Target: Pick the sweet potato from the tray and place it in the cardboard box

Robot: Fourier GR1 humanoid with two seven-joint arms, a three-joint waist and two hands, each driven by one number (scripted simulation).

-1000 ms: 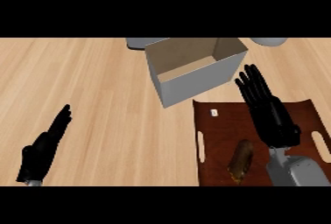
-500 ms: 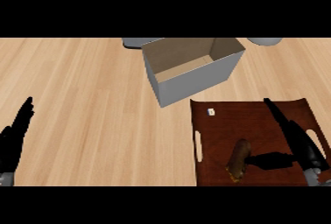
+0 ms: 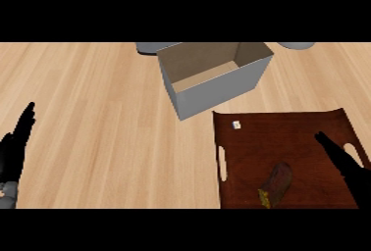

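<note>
Head view: the right hand (image 3: 346,164) has withdrawn from over the tray (image 3: 290,132) toward the lower right edge, fingers straight and holding nothing. One second ago it was spread above the tray; it now sits low beside the sweet potato (image 3: 278,180), which has shifted and lies near the tray's front edge. The cardboard box (image 3: 217,93) stands open just behind the tray. The left hand (image 3: 13,154) rests at the left edge, fingers straight. Judgement: the grasp is not yet made.

Right hand (image 3: 346,164) slides back off the sweet potato (image 3: 278,182) toward the tray's (image 3: 290,130) right edge, fingers straight. Left hand (image 3: 14,147) rises a touch by the counter's left edge.
</note>
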